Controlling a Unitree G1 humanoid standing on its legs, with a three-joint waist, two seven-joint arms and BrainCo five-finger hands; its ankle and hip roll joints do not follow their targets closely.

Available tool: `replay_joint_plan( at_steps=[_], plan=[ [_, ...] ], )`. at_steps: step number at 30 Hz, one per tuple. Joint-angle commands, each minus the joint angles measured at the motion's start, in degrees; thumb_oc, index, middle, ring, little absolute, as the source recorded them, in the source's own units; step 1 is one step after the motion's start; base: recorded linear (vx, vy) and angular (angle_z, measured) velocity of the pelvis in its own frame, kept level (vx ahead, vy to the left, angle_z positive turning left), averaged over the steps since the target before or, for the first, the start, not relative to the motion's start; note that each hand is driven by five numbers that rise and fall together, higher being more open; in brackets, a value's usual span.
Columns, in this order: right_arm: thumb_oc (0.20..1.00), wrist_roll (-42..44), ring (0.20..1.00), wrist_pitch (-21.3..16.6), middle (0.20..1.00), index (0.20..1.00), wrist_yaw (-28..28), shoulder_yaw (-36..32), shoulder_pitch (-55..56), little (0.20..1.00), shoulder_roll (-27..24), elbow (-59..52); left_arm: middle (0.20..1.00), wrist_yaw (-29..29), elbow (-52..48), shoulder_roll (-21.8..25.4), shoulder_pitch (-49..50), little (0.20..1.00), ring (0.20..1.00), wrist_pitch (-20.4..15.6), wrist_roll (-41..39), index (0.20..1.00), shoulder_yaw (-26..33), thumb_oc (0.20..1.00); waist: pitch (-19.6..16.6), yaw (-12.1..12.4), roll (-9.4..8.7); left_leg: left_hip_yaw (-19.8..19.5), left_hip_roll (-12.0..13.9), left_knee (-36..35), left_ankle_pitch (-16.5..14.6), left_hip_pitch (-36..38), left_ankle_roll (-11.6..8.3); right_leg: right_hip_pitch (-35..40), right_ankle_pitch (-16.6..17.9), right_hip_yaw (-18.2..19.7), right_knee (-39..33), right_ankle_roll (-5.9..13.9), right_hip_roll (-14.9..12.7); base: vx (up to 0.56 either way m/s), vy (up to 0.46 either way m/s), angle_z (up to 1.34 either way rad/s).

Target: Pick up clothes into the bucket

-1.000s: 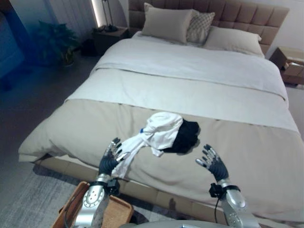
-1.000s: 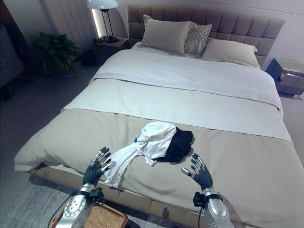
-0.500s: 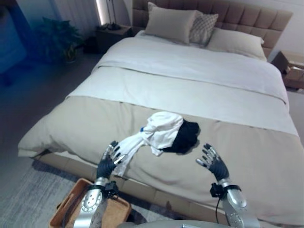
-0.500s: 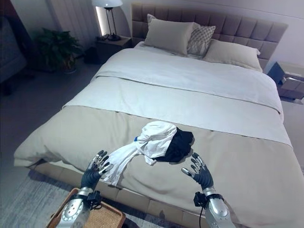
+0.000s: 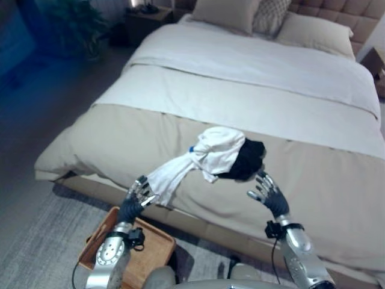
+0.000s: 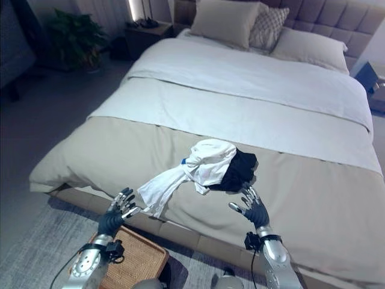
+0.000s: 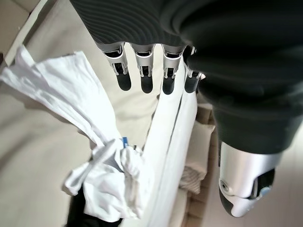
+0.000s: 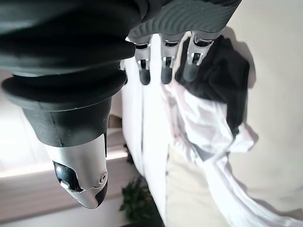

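The left hand (image 6: 118, 206), fingers spread and empty, hovers at the trailing end of the white garment (image 6: 192, 171), which runs diagonally up the bed (image 6: 90, 150) to the black garment (image 6: 240, 170), just beyond the equally open right hand (image 6: 251, 205).

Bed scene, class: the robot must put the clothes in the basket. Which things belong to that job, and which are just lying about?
Belong to the job:
white garment
black garment
wicker basket
left robot hand
right robot hand

Just lying about:
pillows
potted plant
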Motion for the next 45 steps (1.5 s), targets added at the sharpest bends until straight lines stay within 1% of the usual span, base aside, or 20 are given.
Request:
replay_joint_plan(
  at_steps=[1,2,3,4,5,8,11,12,14,15,16,18,22,23,24,28,34,40,41,45],
  plan=[
    [1.0,-1.4,1.0,-4.0,1.0,1.0,-2.1,-0.8,-6.1,1.0,-2.8,-3.6,1.0,1.4,-5.9,0.4,-1.9,1.0,1.0,-4.4,1.0,1.0,3.8,1.0,3.4,1.0,0.02,-2.4,5.2,5.6,-2.0,-5.9,-1.18,-2.1,7.9,0.0,-3.7,2.81,-2.5,-0.25,-0.102,0.03],
    [1.0,-1.4,1.0,-4.2,1.0,1.0,-2.9,-0.4,-7.3,1.0,-3.0,-3.3,1.0,1.9,-6.1,0.2,-2.8,1.0,1.0,-4.7,0.7,1.0,3.4,1.0,3.8,0.9,0.07,-2.7,5.3,6.1,-1.6,-8.2,-1.44,-3.3,8.3,-0.7,-4.6,2.77,-2.4,-0.18,-0.068,0.1],
    [1.0,-1.4,1.0,-4.2,1.0,1.0,-2.9,-0.4,-7.3,1.0,-3.0,-3.3,1.0,1.9,-6.1,0.2,-2.8,1.0,1.0,-4.7,0.7,1.0,3.4,1.0,3.7,0.8,0.08,-2.7,5.3,6.1,-1.6,-8.3,-1.44,-3.4,8.3,-0.7,-4.6,2.77,-2.4,-0.18,-0.06,0.13],
    [1.0,-1.7,1.0,-4.6,1.0,1.0,-4.9,-0.4,-9.7,1.0,-3.4,-3.4,1.0,3.0,-6.5,-0.3,-4.0,1.0,1.0,-5.2,-0.2,1.0,3.0,1.0,4.7,0.9,0.46,-3.4,5.6,6.1,-0.4,-11.0,-2.08,-5.9,8.4,-1.2,-4.7,2.55,-1.9,-0.1,-0.04,0.14],
    [1.0,-1.7,1.0,-4.6,1.0,1.0,-4.9,-0.4,-9.8,1.0,-3.4,-3.4,1.0,3.0,-6.5,-0.3,-4.0,1.0,1.0,-5.2,-0.2,1.0,3.0,1.0,4.6,0.9,0.51,-3.4,5.7,6.2,-0.4,-11.2,-2.1,-6.1,8.5,-1.2,-4.7,2.53,-1.9,-0.11,-0.062,0.11],
    [1.0,-3.3,1.0,-5.3,1.0,1.0,-8.2,-1.4,-13.7,1.0,-4.4,-3.8,1.0,4.1,-7.7,-1.1,-5.2,1.0,1.0,-5.7,-0.9,1.0,2.5,1.0,6.2,0.8,1.54,-4.4,6.2,6.5,0.9,-16.0,-2.58,-11.0,8.6,-1.6,-3.6,2.35,-1.6,-0.06,-0.056,0.01],
    [1.0,-4.3,1.0,-5.7,1.0,1.0,-10.5,-1.7,-16.3,1.0,-4.6,-3.1,1.0,4.7,-8.4,-1.1,-5.6,1.0,1.0,-6.2,-0.8,1.0,2.1,1.0,6.5,1.0,2.2,-4.8,6.6,7.0,1.1,-18.9,-3.08,-13.9,8.3,-1.5,-2.7,2.35,-1.4,-0.06,-0.059,0.08],
    [1.0,-6.0,1.0,-5.8,1.0,1.0,-13.3,-1.6,-19.8,1.0,-4.8,-1.8,1.0,5.3,-8.8,-1.1,-6.6,1.0,1.0,-6.4,-1.1,1.0,1.5,1.0,6.9,1.3,2.75,-4.9,7.0,7.3,1.6,-21.8,-3.63,-16.4,8.4,-1.5,-2.3,2.31,-1.4,-0.06,-0.034,0.08],
    [1.0,-8.8,1.0,-5.6,1.0,1.0,-16.2,-1.5,-23.7,1.0,-5.2,-0.4,1.0,6.1,-9.0,-1.2,-7.2,1.0,1.0,-6.6,-0.8,1.0,0.6,1.0,7.1,1.7,3.21,-5.1,7.1,7.7,1.6,-24.2,-3.65,-19.2,8.5,-1.0,-1.7,2.26,-1.3,-0.04,-0.02,0.03],
    [1.0,-8.8,1.0,-5.6,1.0,1.0,-16.2,-1.4,-23.8,1.0,-5.2,-0.3,1.0,6.1,-9.0,-1.2,-7.2,1.0,1.0,-6.6,-0.8,1.0,0.6,1.0,7.0,1.7,3.22,-5.1,7.1,7.7,1.6,-24.4,-3.66,-19.4,8.5,-0.9,-1.7,2.25,-1.3,-0.03,0.001,0.0],
    [1.0,-11.0,1.0,-5.3,1.0,1.0,-18.6,-1.0,-27.8,1.0,-6.0,0.5,1.0,7.0,-9.0,-1.1,-8.2,1.0,1.0,-6.6,-0.2,1.0,-0.4,1.0,7.7,1.9,3.43,-5.0,7.1,8.7,1.3,-26.6,-3.57,-22.0,8.5,-0.3,-0.6,2.19,-1.4,0.0,0.0,0.0],
    [1.0,-12.1,1.0,-5.2,1.0,1.0,-19.6,-0.7,-30.1,1.0,-6.3,1.7,1.0,7.4,-9.0,-1.0,-8.7,1.0,1.0,-6.6,0.1,1.0,-0.8,1.0,7.9,2.2,3.5,-4.9,7.0,9.5,1.0,-28.1,-3.43,-23.9,8.3,0.0,0.3,2.15,-1.5,-0.02,0.01,-0.01],
    [1.0,-16.8,1.0,-3.3,1.0,1.0,-23.8,0.7,-39.2,1.0,-9.9,6.9,1.0,8.4,-9.2,-0.4,-9.7,1.0,1.0,-6.4,0.7,1.0,-2.5,1.0,8.9,2.6,3.9,-5.0,6.7,13.7,-0.5,-33.4,-2.62,-29.5,7.5,1.5,4.3,1.62,-2.1,0.01,0.007,0.01],
    [1.0,-19.3,1.0,-2.0,1.0,1.0,-25.7,1.2,-43.1,1.0,-11.5,9.6,1.0,8.9,-9.1,-0.2,-10.2,1.0,1.0,-6.4,1.0,1.0,-3.3,1.0,9.1,2.8,4.2,-5.2,6.4,14.7,-0.8,-35.2,-2.55,-31.4,7.1,1.8,5.7,1.58,-2.5,0.02,0.022,0.08],
    [1.0,-19.3,1.0,-2.0,1.0,1.0,-25.7,1.3,-43.2,1.0,-11.5,9.7,1.0,8.9,-9.0,-0.2,-10.2,1.0,1.0,-6.5,1.1,1.0,-3.2,1.0,9.1,2.8,4.21,-5.2,6.4,14.8,-0.8,-35.3,-2.55,-31.6,7.1,1.9,5.8,1.58,-2.5,0.02,0.026,0.11],
    [1.0,-25.1,1.0,0.9,1.0,1.0,-31.2,2.6,-52.2,1.0,-15.0,16.2,1.0,10.8,-9.5,0.5,-11.2,1.0,1.0,-6.9,2.0,1.0,-3.9,1.0,9.2,3.3,4.59,-5.3,5.6,15.5,-0.8,-38.6,-2.49,-34.9,6.6,2.1,7.8,1.55,-3.0,0.02,0.012,0.07],
    [1.0,-37.7,1.0,6.9,1.0,1.0,-35.3,7.6,-62.6,1.0,-20.6,22.2,1.0,13.4,-9.7,0.6,-12.1,1.0,1.0,-7.4,3.9,1.0,-3.5,1.0,8.9,4.5,4.75,-6.4,4.8,16.4,-0.8,-41.9,-2.48,-38.4,5.6,1.8,10.6,1.33,-3.4,0.02,-0.007,0.07],
    [1.0,-42.2,1.0,9.6,1.0,1.0,-36.8,12.2,-70.3,1.0,-22.6,29.1,1.0,13.9,-9.5,1.0,-13.2,1.0,1.0,-7.7,4.1,1.0,-4.2,1.0,8.5,5.7,4.83,-7.0,4.3,16.6,-0.6,-43.1,-2.42,-39.5,5.3,1.4,11.8,1.4,-3.7,0.01,-0.003,0.07],
    [1.0,-43.4,1.0,10.5,1.0,1.0,-37.0,14.5,-72.8,1.0,-22.8,32.1,1.0,14.2,-9.3,1.2,-13.6,1.0,1.0,-7.7,4.2,1.0,-4.7,1.0,8.3,6.1,4.7,-7.2,4.2,16.6,-0.6,-43.2,-2.41,-39.5,5.2,1.3,12.0,1.4,-3.7,0.01,-0.002,0.06],
    [1.0,-45.2,1.0,11.4,1.0,1.0,-36.0,18.2,-76.3,1.0,-23.3,34.5,1.0,13.9,-9.1,1.3,-14.2,1.0,1.0,-7.6,4.2,1.0,-5.1,1.0,8.3,6.4,4.66,-7.7,4.0,16.7,-0.5,-43.4,-2.4,-39.6,5.0,1.0,12.3,1.42,-3.8,0.0,-0.001,0.01]
  ],
)
